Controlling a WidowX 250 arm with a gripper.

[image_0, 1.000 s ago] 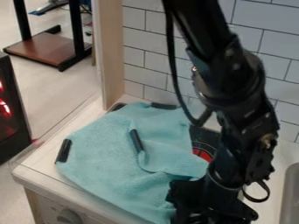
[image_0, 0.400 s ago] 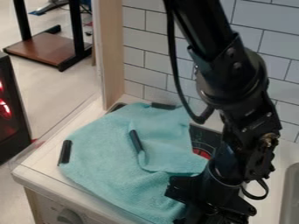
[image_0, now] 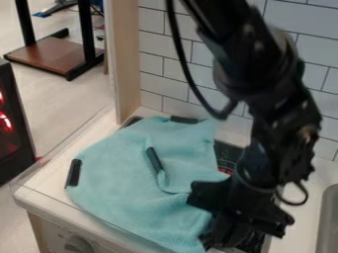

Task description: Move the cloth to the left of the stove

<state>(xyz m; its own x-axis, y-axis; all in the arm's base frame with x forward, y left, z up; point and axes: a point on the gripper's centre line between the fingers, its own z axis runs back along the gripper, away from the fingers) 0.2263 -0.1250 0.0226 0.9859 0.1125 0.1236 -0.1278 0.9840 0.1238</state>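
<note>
The black gripper (image_0: 228,233) hangs at the lower right part of the light blue cloth (image_0: 119,173), against the cloth's right edge near the counter front. I cannot make out whether it holds any fabric. Spread over most of the stove (image_0: 227,152), the cloth has a raised fold near its middle, beside a black bar that shows through. More dark bars stick out at its left and back edges. A strip of the dark stove top with part of a red burner ring shows between the cloth and the arm.
A wooden post (image_0: 127,64) stands behind the counter's back left corner. The tiled wall (image_0: 158,81) runs along the back. A grey sink edge (image_0: 327,217) is at the right, and a knob (image_0: 78,244) sits on the front panel.
The gripper has risen a little in the view, and its lower part has swung slightly. The cloth's lower right part has shifted slightly, and the arm now covers more of the red ring.
</note>
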